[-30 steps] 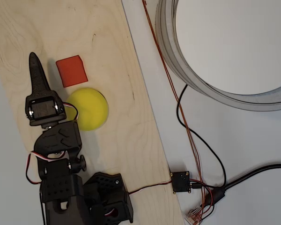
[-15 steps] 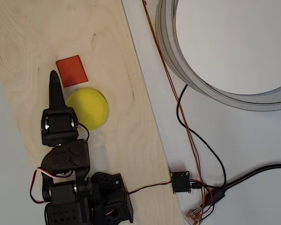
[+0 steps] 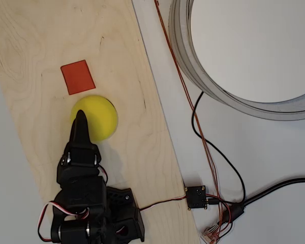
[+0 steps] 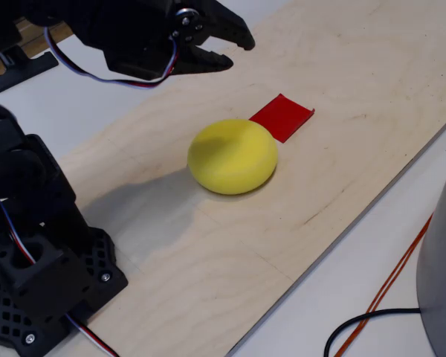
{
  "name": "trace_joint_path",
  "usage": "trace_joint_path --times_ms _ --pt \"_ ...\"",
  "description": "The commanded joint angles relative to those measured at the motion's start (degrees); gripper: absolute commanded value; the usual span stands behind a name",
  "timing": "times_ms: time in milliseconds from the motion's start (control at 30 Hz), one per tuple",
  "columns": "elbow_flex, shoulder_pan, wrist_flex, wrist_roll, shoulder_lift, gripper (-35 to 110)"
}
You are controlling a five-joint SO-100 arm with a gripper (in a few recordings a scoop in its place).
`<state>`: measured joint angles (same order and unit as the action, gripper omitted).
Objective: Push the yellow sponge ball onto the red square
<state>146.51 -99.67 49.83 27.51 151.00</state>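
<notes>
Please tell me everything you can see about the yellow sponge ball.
The yellow sponge ball is bright yellow with a matte, foam-like surface. From the side it looks rounded but somewhat flattened, wider than tall. It rests on the light wooden board, right beside the red square; whether it touches or overlaps the square's near edge I cannot tell. In the fixed view the black hand is raised above the board, apart from the ball.
</notes>
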Motion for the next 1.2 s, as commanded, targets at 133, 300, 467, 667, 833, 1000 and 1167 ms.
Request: trace_joint_path --times_ms 133,300,467,667,833,1000,1167 --pt "0.1 -3.0 4.6 6.7 -3.5 11" --pt "-0.8 -2.2 3.5 12.1 -10.8 11" --pt "-4.9 -1.7 3.1 14.1 -19.8 10" --pt "-8.0 -2.5 2.5 14.2 -27.6 10" --pt "-11.3 -3.4 2.5 13.9 -33.6 10" --pt "-14.9 -3.3 2.2 14.1 -39.3 10" --pt "-18.3 -3.3 1.2 14.1 -44.5 10"
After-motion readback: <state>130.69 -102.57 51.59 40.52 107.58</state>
